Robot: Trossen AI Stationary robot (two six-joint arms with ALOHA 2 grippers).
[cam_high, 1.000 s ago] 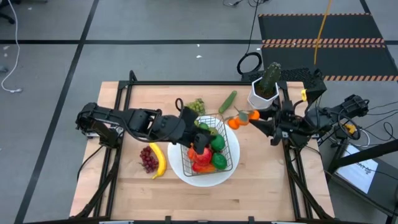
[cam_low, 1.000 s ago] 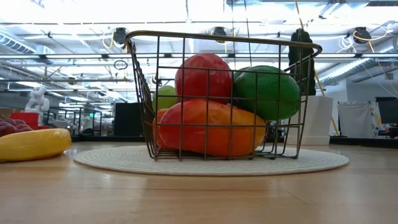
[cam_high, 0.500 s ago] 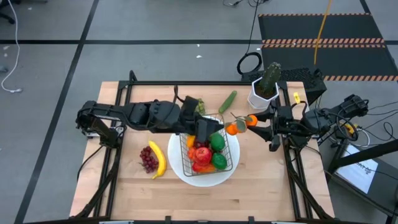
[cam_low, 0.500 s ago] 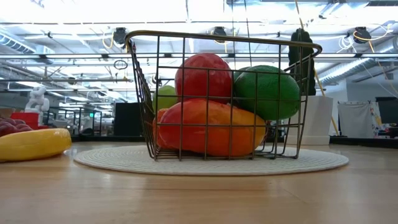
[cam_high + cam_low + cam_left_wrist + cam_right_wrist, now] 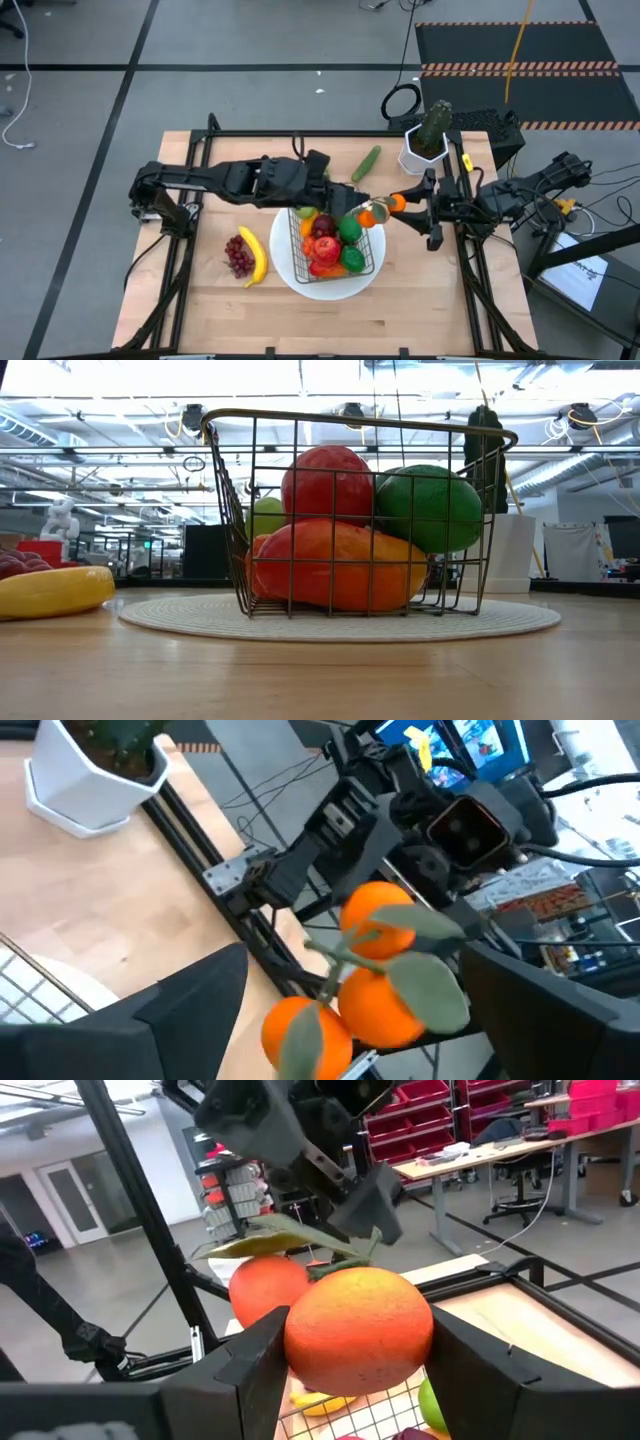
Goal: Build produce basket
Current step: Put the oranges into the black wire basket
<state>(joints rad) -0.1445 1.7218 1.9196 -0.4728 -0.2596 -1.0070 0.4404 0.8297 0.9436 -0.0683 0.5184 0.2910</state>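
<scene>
Right claw (image 5: 390,205) grips the tangerine sprig (image 5: 378,208) well above the wire basket's (image 5: 372,262) rim; left claw (image 5: 345,203), wide, faces it. Next: left claw closes on the sprig to take it.

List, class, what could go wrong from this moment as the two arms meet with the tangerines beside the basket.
1. The right hand grips only one fruit of the leafy tangerines; the others hang free and might swing or snag on the left hand.
2. The left hand, open, is very close; the two arms could collide.
3. The basket already looks heaped, so added fruit may roll out onto the plate.
</scene>
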